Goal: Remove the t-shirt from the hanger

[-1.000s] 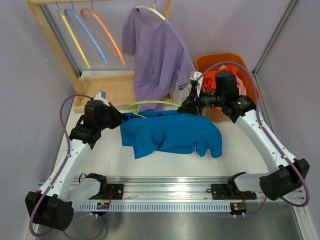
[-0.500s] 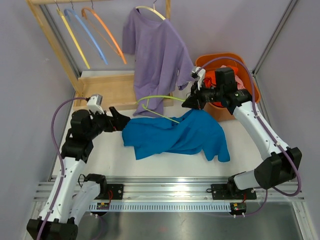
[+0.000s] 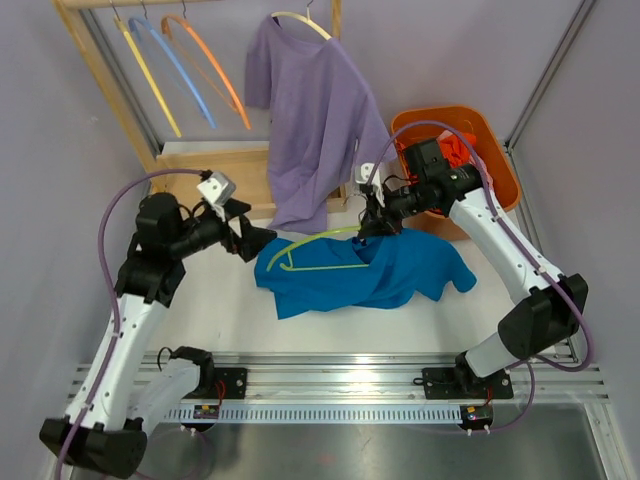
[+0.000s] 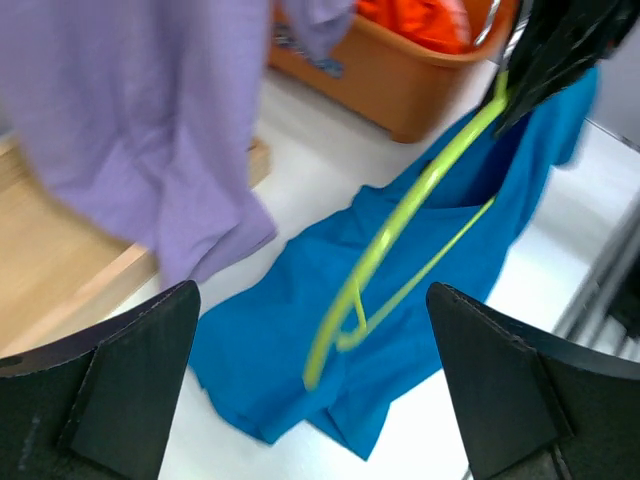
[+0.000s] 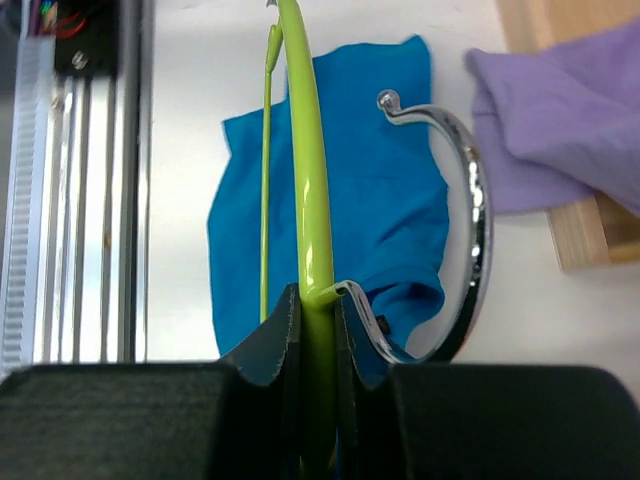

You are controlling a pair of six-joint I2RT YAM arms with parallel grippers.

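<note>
While R hand (image 3: 373, 224) clamps hanger (image 5: 308, 150) (L hand (image 3: 256, 238) splayed), tee (image 3: 400, 275) lies beneath.

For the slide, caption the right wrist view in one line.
Right gripper clamped on the green hanger beside its metal hook, blue t-shirt below.

I see a white table (image 3: 230, 320) w/ a blue t-shirt (image 3: 360, 280) crumpled in the middle, most of it resting on the top. Back left sits a wood tray (image 3: 190, 165), near the shirt but apart. Back right, an orange basket (image 3: 470, 110) stands on the table, just beside the shirt's far edge. A metal rail (image 3: 340, 375) runs along the near edge, well apart from the shirt.
</note>
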